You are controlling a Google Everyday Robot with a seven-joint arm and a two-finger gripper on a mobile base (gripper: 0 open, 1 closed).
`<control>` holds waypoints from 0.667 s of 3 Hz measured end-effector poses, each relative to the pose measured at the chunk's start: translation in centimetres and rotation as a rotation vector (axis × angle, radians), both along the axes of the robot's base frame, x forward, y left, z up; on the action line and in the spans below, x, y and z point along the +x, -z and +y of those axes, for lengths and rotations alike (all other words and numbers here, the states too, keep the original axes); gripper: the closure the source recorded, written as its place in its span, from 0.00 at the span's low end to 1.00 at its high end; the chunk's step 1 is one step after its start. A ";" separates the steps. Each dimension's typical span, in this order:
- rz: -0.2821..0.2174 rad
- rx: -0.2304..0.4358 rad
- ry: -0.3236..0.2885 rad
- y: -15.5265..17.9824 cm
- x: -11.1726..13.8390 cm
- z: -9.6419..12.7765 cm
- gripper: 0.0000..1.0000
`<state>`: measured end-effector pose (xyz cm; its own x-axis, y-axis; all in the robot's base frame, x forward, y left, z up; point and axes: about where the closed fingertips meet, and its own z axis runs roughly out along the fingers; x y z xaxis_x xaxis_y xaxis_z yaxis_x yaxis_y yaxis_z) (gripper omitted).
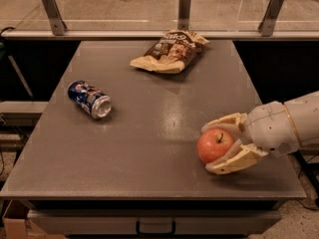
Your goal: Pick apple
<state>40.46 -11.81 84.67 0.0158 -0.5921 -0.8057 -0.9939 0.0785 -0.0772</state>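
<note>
The apple sits on the desk near its right edge, towards the front corner. The gripper reaches in from the right, its fingers pinching the apple from both sides. A blue soda can lies near the left edge and a snack bag by the far edge; their lettering is unreadable.

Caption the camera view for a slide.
End effector clasps the apple, front right of the table; soda can and chip bag lie beyond.
</note>
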 end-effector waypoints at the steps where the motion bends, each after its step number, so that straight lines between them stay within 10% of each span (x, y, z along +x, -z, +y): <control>1: -0.034 0.047 -0.022 -1.3 1.2 0.7 0.90; 2: -0.094 0.138 -0.056 -3.9 3.8 3.0 1.00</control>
<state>44.27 -8.83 88.59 0.1250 -0.4717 -0.8729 -0.9859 0.0396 -0.1626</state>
